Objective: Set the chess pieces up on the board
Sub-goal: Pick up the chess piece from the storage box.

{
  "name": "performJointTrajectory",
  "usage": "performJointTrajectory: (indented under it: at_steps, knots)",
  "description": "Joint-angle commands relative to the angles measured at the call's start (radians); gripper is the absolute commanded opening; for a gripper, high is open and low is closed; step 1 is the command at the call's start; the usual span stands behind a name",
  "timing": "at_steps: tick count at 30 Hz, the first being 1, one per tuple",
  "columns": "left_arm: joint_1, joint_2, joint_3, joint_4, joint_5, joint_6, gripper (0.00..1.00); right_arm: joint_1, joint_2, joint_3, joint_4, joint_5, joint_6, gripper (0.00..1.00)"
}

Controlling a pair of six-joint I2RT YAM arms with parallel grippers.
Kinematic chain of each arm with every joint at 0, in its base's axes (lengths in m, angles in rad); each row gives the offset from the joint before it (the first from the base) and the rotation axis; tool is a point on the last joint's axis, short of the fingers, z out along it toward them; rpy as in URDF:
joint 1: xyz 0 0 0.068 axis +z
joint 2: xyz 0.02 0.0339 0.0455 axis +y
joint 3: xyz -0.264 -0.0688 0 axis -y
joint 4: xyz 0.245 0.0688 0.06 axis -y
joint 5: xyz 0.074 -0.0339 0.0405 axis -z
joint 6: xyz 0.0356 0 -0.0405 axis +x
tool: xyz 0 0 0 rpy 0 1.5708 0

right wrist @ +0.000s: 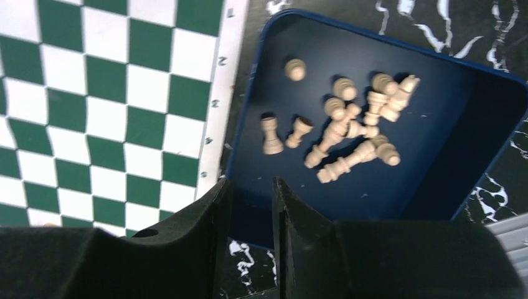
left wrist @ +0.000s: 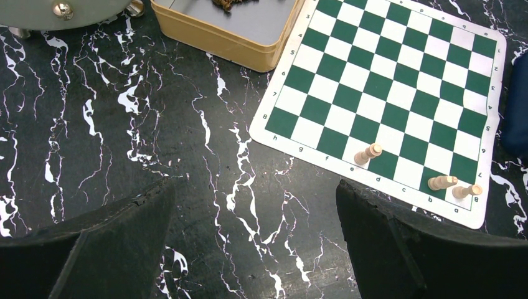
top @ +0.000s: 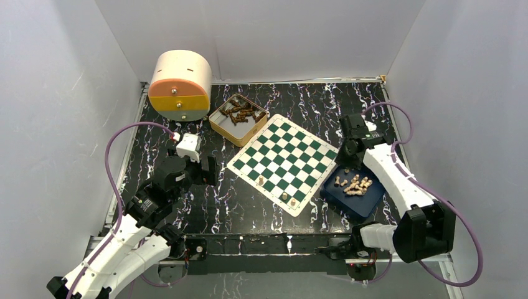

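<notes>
1. Three light tan turned wooden chess pieces [top: 284, 195] stand along the near edge of the flat green-and-white checked board [top: 283, 159] in the overhead view. The others lie in the dark blue rectangular tray [top: 348, 202] just beside the board's right corner. The right gripper [top: 344, 163] hangs over the tray side nearest the board. The left gripper [top: 210, 171] waits left of the board, well apart from it.
2. From the left wrist, that gripper's jaws gape wide and hold nothing, over black white-veined tabletop [left wrist: 124, 124] left of the board. A tan metal tin [left wrist: 224, 37] of dark pieces sits at the board's far-left side.
3. From the right wrist, the right gripper's jaws show only a narrow slit with nothing in it. Most pieces lie toppled in a tangled heap [right wrist: 348, 131]; three [right wrist: 271, 134] sit apart, closer to the board. I'd spread the jaws first, drop straight onto one of those loners, pinch its stem and leave the heap alone. They look slim and top-heavy, so set each down squarely.
</notes>
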Motion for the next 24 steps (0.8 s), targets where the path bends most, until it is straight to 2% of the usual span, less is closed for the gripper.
performJointTrajectory:
  at_steps: [1,10,24]
  knots:
    - [-0.003,-0.002,-0.004,0.027,-0.003,0.013,0.97,-0.092,-0.018,-0.035,0.064,0.031,-0.053,0.38]
    - [-0.003,-0.009,-0.005,0.028,-0.006,0.016,0.97,-0.272,-0.005,-0.176,0.227,-0.041,-0.106,0.35]
    - [-0.003,-0.003,-0.005,0.029,-0.005,0.019,0.97,-0.354,0.048,-0.257,0.306,-0.074,-0.130,0.36]
